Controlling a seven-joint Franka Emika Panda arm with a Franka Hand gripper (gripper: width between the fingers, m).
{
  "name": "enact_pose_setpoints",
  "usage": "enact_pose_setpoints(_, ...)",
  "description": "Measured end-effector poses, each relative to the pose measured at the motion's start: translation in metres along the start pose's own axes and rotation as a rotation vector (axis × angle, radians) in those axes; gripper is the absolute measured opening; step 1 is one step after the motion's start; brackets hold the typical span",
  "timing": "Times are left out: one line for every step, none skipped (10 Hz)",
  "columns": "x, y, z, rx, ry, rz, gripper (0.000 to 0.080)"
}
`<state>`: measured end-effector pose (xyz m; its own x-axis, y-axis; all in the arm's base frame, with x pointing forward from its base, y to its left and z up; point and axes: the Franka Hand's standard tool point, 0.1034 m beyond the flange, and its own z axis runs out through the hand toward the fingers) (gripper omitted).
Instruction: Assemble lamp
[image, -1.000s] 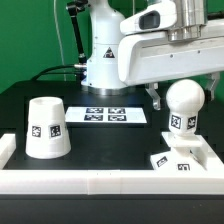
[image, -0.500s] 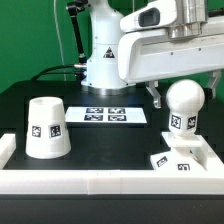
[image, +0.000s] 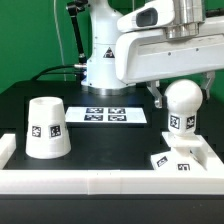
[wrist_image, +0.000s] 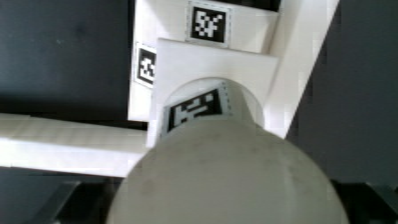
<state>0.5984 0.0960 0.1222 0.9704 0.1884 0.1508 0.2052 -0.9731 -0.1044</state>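
Black table (image: 110, 140) and a green wall fill the room. On the exterior view's right, the round white bulb on its stem (image: 184, 102) stands upright over the small square white base (image: 172, 162). The white cone shade (image: 45, 127) sits well apart. The pincer (image: 184, 92) is around the bulb, but I cannot tell if it pinches. I think the stem should be kept straight, centred, and pushed down slowly.

White bulb (image: 184, 100) upright over base (image: 182, 162), shade (image: 46, 128) well apart
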Motion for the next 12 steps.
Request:
enact_pose_setpoints(0.0000, 0.0000, 0.0000, 0.000, 0.000, 0.014, 0.0577)
enact_pose_setpoints(0.0000, 0.0000, 0.0000, 0.001, 0.000, 0.027, 0.0577)
enact_pose_setpoints(-0.0002, 0.0000, 0.0000, 0.002, 0.000, 0.110, 0.0577)
enact_pose_setpoints(-0.0012, 0.0004, -0.0003, 0.002, 0.000, 0.229, 0.0577)
enact_pose_setpoints(-0.0023, 0.0006, -0.0007, 0.000, -0.001, 0.342, 0.0577)
enact_pose_setpoints(-0.0031, 0.0001, -0.0008, 0.000, -0.002, 0.425, 0.0577)
enact_pose_setpoints(-0.0040, -0.0005, -0.0005, -0.001, -0.003, 0.549, 0.0579)
enact_pose_setpoints(-0.0046, -0.0025, 0.0001, -0.001, -0.005, 0.647, 0.0579)
enact_pose_setpoints(-0.0047, -0.0039, 0.0002, -0.002, -0.005, 0.743, 0.0579)
enact_pose_setpoints(-0.0048, -0.0050, 0.0004, -0.003, -0.006, 0.848, 0.0579)
enact_pose_setpoints(-0.0049, -0.0063, 0.0004, -0.002, -0.012, 0.926, 0.0579)
enact_pose_setpoints(-0.0042, -0.0074, 0.0006, 0.003, -0.024, 1.039, 0.0579)
